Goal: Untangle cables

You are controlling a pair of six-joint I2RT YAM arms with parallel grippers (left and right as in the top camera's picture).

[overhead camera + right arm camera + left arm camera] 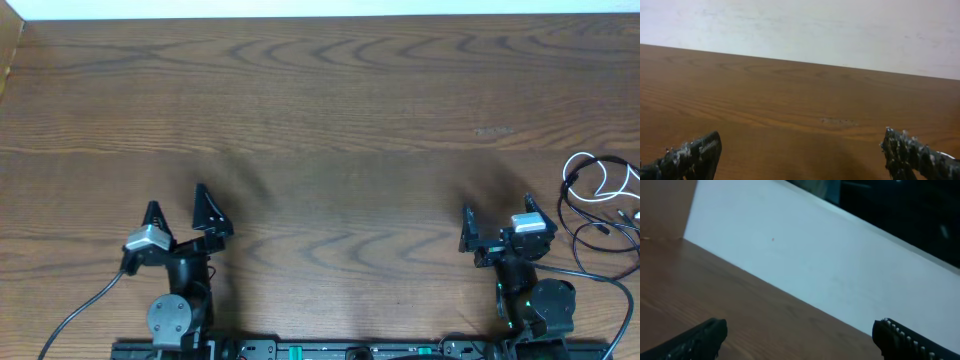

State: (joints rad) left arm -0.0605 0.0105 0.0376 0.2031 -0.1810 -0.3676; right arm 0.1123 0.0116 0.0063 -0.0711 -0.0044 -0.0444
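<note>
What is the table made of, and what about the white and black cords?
The table looks like wood or wood-print board: brown, wavy grain lines, matte. The white cord and black cord seem plastic-coated wire, curling in soft loops; too small to be sure.

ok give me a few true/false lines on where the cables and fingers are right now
1. The left fingers and right fingers are spread open. True.
2. The cables lie at the left edge of the table. False: they lie at its right edge.
3. The right fingers hold the white cable. False: they hold nothing, and the cables lie apart from them.
4. The white cable and black cable lie in one bundle. True.
</note>
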